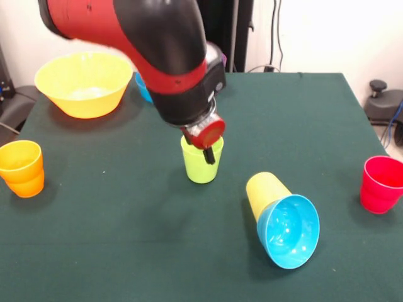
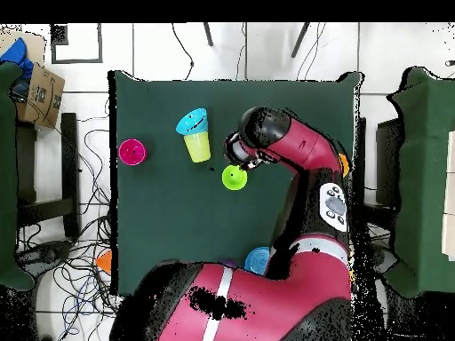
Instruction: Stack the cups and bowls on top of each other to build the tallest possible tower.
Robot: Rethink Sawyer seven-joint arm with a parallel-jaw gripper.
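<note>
A: Front view: the gripper (image 1: 208, 148) hangs at the green cup's (image 1: 201, 165) rim, one dark finger dipping at its mouth. Whether the claw is spread or pinching the wall cannot be told. A yellow cup (image 1: 263, 192) lies tipped over with a blue bowl (image 1: 289, 231) at its mouth. An orange cup (image 1: 22, 168), a red cup (image 1: 381, 184) and a yellow bowl (image 1: 83, 83) stand well apart on the table (image 1: 126, 239).

B: Overhead view: the gripper (image 2: 242, 166) sits just over the green cup (image 2: 234, 178), near the fallen yellow cup (image 2: 198, 146) and blue bowl (image 2: 191, 121). The red cup (image 2: 131, 151) stands alone; another blue bowl (image 2: 257, 259) shows beside the arm.

A: The risk?

B: Likely a thin rim grip slipping, toppling the cup.
</note>
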